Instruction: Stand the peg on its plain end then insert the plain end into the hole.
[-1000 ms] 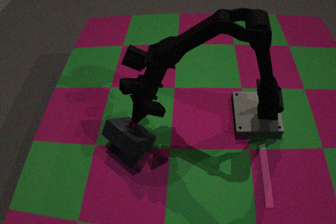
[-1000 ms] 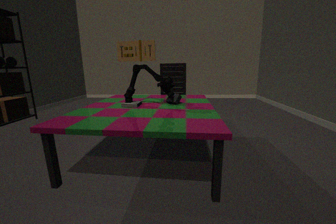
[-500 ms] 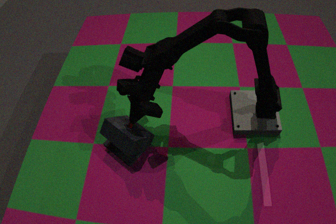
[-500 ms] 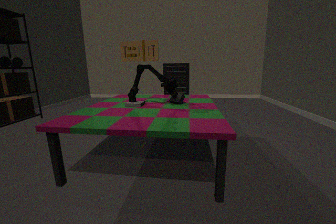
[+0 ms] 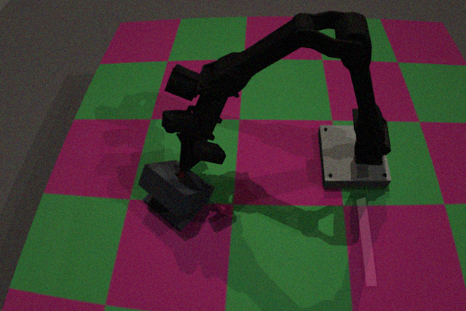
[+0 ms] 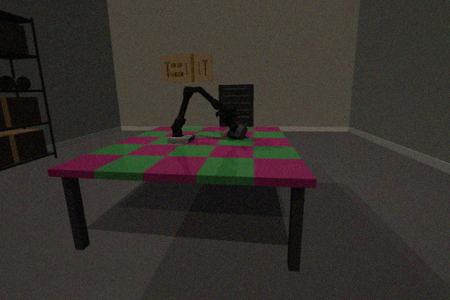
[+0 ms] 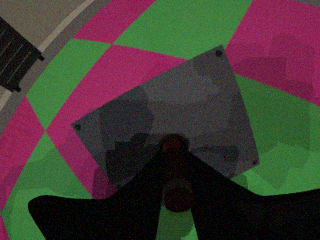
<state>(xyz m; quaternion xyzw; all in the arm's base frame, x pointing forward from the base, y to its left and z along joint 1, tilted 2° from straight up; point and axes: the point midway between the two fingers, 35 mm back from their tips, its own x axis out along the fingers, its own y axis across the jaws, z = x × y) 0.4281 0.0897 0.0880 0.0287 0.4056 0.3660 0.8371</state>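
The dark grey sloped panel (image 5: 165, 187) (image 7: 194, 96) (image 6: 239, 132) stands on the checkered table at the front left of the arm. The dark red peg (image 5: 181, 174) (image 7: 174, 146) points down into the panel's face, its lower end at the hole. Only a short red piece shows below the fingers. The white band is hidden. My gripper (image 5: 183, 167) (image 7: 172, 156) is right above the panel face and is shut on the peg. In the exterior view the gripper (image 6: 232, 128) is small and dark, and the peg cannot be made out.
The arm's grey base plate (image 5: 336, 149) (image 6: 180, 140) sits to the right of the panel. A pale strip (image 5: 368, 247) lies on the table in front of the base. A dark slatted cabinet (image 6: 236, 102) stands behind the table and a shelf rack (image 6: 22, 89) at the left wall.
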